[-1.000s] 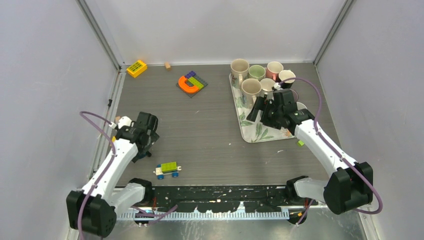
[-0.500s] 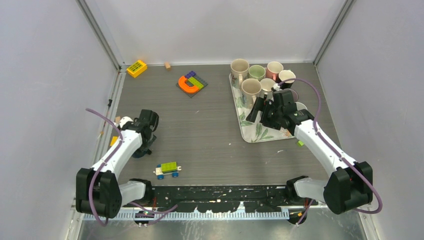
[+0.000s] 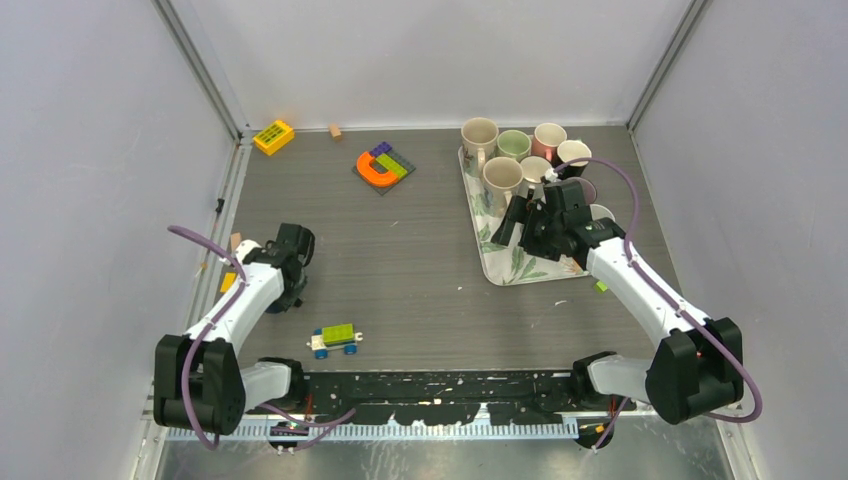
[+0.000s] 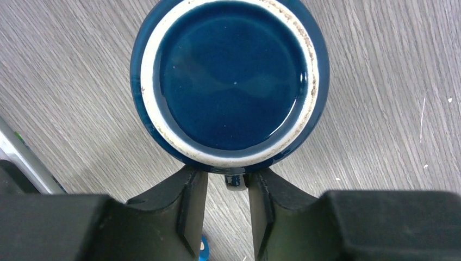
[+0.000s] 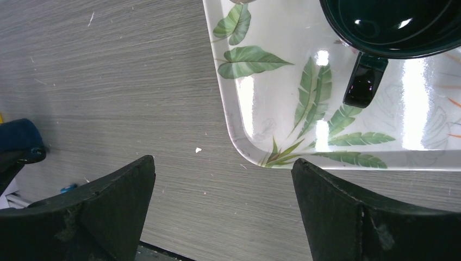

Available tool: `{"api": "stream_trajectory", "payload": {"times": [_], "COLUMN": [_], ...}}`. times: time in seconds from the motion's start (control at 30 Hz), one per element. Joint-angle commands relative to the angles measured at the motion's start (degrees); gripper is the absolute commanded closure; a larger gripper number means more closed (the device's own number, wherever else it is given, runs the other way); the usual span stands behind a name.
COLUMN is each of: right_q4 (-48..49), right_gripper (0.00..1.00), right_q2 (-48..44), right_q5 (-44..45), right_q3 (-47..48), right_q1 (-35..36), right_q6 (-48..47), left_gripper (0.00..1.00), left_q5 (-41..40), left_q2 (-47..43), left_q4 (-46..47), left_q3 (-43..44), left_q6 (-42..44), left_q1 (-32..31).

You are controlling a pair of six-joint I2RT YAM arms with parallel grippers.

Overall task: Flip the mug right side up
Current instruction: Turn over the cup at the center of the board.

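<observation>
Mug handle mostly out of sight

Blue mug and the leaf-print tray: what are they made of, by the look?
Blue mug: most likely glazed ceramic. It has a glossy navy glaze with reflections, and a bare, whitish, speckled foot ring on its upturned base.
Leaf-print tray: probably melamine or similar plastic, possibly coated metal. It has a smooth glossy white surface, printed leaves, bright glare spots and a thin rounded rim.

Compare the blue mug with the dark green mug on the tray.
The blue mug stands upside down, base up; the dark green mug stands mouth up. The blue mug rests on the table, the dark green mug on the leaf-print tray. The blue mug's handle sits inside the left tool; the dark green mug's handle is free. Both are glossy.
</observation>
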Motion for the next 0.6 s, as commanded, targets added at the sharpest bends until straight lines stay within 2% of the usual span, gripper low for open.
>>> {"api": "stream_trajectory", "payload": {"times": [0.0,0.2,0.37,0.57], "right_q4": [1.6,1.7,1.8,1.8], "right_gripper": [0.0,0.0,0.0,0.0], "right_q2": [0.3,0.3,0.2,0.2], "right_q5": [-0.9,-0.6,-0.5,-0.9], "right_q3": [0.6,0.4,0.2,0.5], "right_q1": [0.2,0.2,0.2,0.2], "right_q6": [0.4,0.3,0.2,0.4], "left_gripper": [0.69,0.98,1.0,1.0], "left_q5": [-2.8,-1.3,1.2,8.1], "left_q2": [0.1,-0.8,-3.0,-7.0], "left_q4": [2.0,4.5,6.6,11.6], "left_q3": [0.4,0.5,1.0,2.2], "left_q6": [-1.5,1.6,5.3,11.9], "left_q1": [0.4,0.4,0.4,0.4]}}
